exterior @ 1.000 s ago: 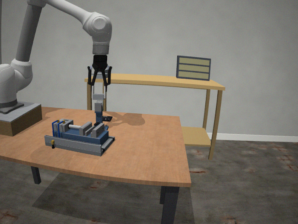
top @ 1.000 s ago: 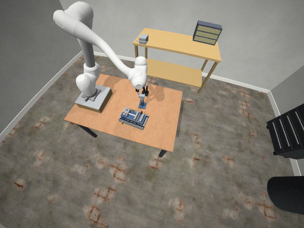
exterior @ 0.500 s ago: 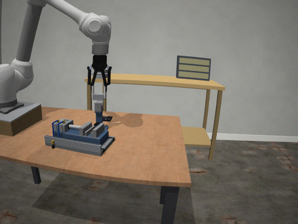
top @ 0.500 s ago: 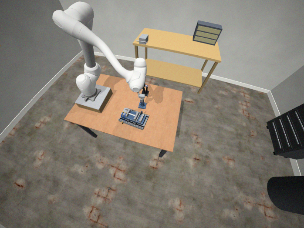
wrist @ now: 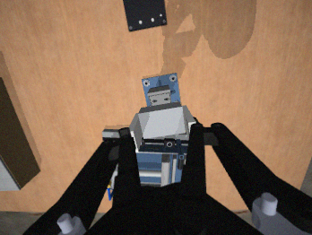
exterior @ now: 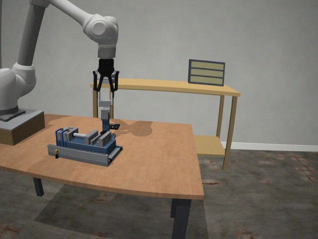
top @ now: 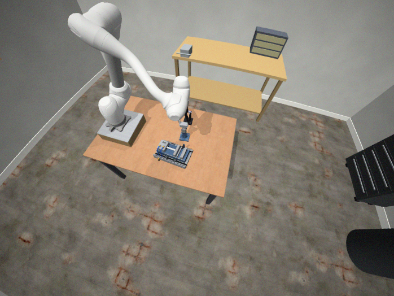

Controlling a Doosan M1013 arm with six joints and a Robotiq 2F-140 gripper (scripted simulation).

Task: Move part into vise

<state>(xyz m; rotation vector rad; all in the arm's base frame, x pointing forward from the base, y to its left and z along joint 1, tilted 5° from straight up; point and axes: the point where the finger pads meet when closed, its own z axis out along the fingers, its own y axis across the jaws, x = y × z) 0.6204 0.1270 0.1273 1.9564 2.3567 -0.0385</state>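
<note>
My gripper (exterior: pixel 105 99) points down and toward the back and is shut on the part (exterior: pixel 105 103), a light grey block held in the air well above the table. In the wrist view the part (wrist: pixel 159 123) sits between the black fingers. The V-block (exterior: pixel 105 118), a grey rest on a blue post and base, stands just below and behind the part; it also shows in the wrist view (wrist: pixel 160 90). The open vise (exterior: pixel 84 143) lies on the table below and in front, also seen from above (top: pixel 173 152). The dark infeed plate (wrist: pixel 144 13) is bare.
The arm's grey pedestal (top: pixel 121 129) stands at the table's left back corner. A wooden shelf table (top: pixel 232 63) behind carries a small grey box (top: pixel 185 49) and a drawer unit (top: pixel 268 42). A black cabinet (top: pixel 372 172) stands at the right.
</note>
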